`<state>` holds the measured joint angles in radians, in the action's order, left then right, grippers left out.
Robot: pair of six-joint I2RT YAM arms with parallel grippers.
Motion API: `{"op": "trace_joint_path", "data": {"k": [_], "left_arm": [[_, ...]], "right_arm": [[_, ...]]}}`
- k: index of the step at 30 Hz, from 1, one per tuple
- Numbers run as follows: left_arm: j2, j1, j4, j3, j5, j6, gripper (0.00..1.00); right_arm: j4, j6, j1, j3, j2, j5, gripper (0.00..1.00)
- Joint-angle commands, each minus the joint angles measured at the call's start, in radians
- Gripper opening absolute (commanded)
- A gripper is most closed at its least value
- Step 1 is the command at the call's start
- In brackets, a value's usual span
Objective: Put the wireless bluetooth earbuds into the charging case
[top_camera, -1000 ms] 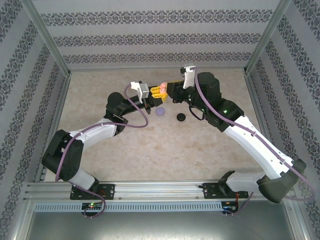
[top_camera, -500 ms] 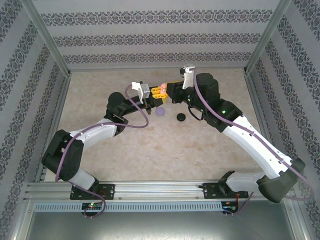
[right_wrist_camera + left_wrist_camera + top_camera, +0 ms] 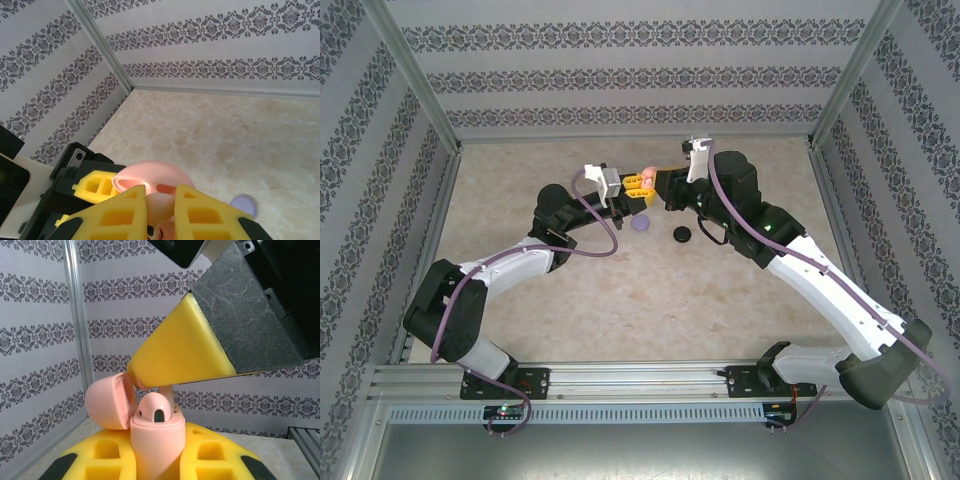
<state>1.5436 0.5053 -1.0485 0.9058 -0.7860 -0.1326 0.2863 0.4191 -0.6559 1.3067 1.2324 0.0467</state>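
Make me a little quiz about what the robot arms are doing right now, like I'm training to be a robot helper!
1. True or false: the round pink plastic charging case has its lid shut.
2. What is the right gripper holding at the case's opening? A) a black earbud B) the small pinkish-tan earbud C) a purple disc
3. Fill in: the case is gripped between the yellow foam fingers of the ____ gripper.

Key: 1 false, the lid stands open; 2 B; 3 left gripper.
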Motion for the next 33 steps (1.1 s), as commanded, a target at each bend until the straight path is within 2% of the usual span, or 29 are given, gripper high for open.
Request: {"op": "trace_joint_path", "data": {"k": [1, 7, 11, 18, 23, 26, 33], "left_arm": [[-0.014, 0.012, -0.047, 0.019, -0.006, 0.013, 0.00], [-0.014, 0.012, -0.049, 0.018, 0.007, 0.013, 0.00], [-0.012, 0.012, -0.053, 0.018, 0.010, 0.010, 0.00], [0.007, 0.015, -0.067, 0.019, 0.009, -0.005, 0.00], [0.013, 0.018, -0.065, 0.019, 0.009, -0.007, 0.00], [0.018, 0.021, -0.068, 0.019, 0.008, -0.007, 0.00], [0.029, 0.026, -0.062, 0.010, 0.006, -0.010, 0.00]], "right_arm": [[0.026, -0.002, 0.009, -0.003, 0.014, 0.041, 0.15], [0.048, 0.003, 0.001, -0.002, 0.032, 0.024, 0.15], [0.048, 0.012, 0.001, -0.007, 0.026, 0.008, 0.20], [0.055, 0.051, 0.037, 0.031, -0.010, -0.027, 0.58], [0.024, 0.097, 0.106, 0.041, -0.085, 0.042, 0.75], [0.030, 0.131, 0.149, 0.042, -0.122, 0.074, 0.78], [0.086, 0.166, 0.246, 0.003, -0.128, 0.138, 0.76]]}}
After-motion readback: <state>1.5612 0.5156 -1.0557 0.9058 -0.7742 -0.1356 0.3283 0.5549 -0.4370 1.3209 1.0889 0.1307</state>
